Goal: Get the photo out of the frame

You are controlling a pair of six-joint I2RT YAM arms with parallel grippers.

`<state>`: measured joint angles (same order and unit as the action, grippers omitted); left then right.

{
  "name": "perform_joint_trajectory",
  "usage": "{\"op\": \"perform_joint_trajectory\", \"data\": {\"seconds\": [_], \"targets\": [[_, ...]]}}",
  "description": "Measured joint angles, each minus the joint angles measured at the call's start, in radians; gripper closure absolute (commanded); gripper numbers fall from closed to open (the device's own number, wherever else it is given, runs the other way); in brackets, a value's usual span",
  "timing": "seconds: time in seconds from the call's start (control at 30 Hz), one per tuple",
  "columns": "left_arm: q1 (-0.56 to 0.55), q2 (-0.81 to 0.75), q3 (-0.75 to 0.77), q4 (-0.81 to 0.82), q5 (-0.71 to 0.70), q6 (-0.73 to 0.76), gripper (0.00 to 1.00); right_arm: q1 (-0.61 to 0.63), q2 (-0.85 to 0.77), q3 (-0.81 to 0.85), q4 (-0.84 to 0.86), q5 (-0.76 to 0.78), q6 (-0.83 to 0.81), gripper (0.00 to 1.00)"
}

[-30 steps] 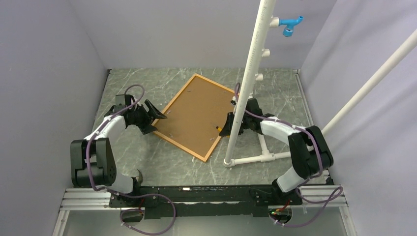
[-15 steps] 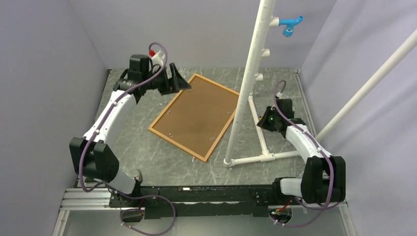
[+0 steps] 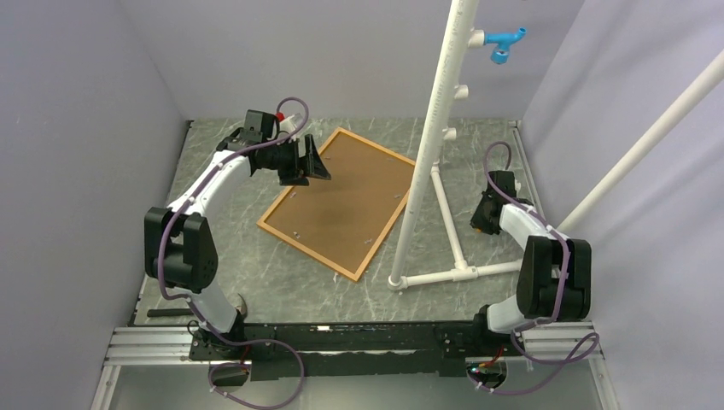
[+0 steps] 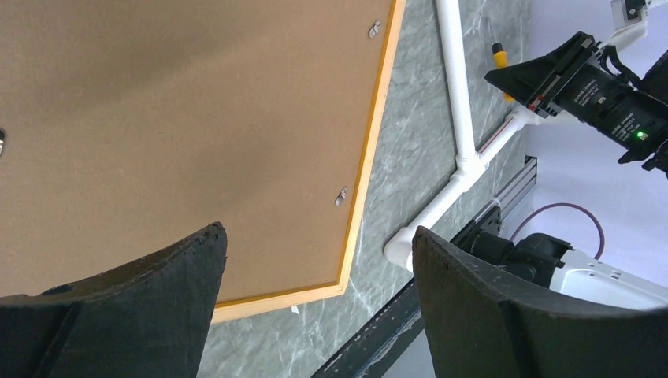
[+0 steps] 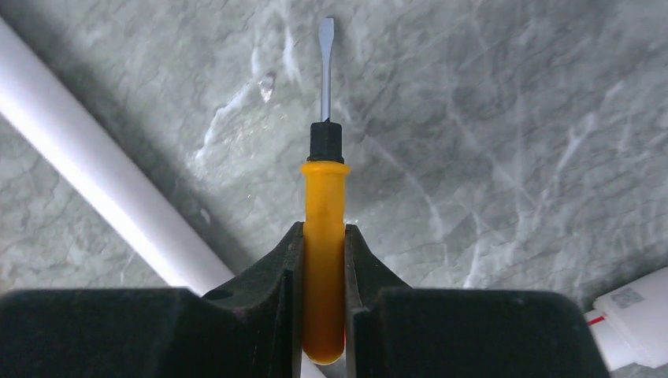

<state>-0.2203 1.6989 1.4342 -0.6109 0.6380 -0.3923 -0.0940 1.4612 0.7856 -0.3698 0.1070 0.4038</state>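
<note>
The left gripper hangs wide open above the frame lying back-up on the surface, while the right gripper clamps a screwdriver.

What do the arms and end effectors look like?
Both left arm and right arm have white link shells, black joint housings and looping purple cables. The left end effector and right end effector have broad black fingers tapering to the tips. A green light glows on the right wrist.

I see an orange-handled screwdriver, blade over the grey marbled tabletop, beside a white pipe stand; a brown backing board lies flat beyond it.
</note>
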Motion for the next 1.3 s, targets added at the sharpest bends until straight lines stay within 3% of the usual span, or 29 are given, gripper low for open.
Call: {"op": "perform_joint_trajectory", "data": {"seconds": [0.5,0.97,1.1,1.3], "targets": [[0.0,-0.002,-0.002,0.008,0.021,0.011,0.11,-0.003,0.086,0.018,-0.002,0.093,-0.004,0.69],[0.0,0.016,-0.002,0.017,0.071,0.01,0.12,0.01,0.04,0.018,-0.011,0.105,-0.008,0.58],[0.0,0.017,-0.002,0.019,0.072,0.011,0.12,0.055,-0.084,0.019,-0.027,0.126,-0.006,0.48],[0.0,0.018,-0.002,0.024,0.076,0.01,0.12,0.269,-0.221,0.093,-0.014,0.085,0.043,0.41]]}}
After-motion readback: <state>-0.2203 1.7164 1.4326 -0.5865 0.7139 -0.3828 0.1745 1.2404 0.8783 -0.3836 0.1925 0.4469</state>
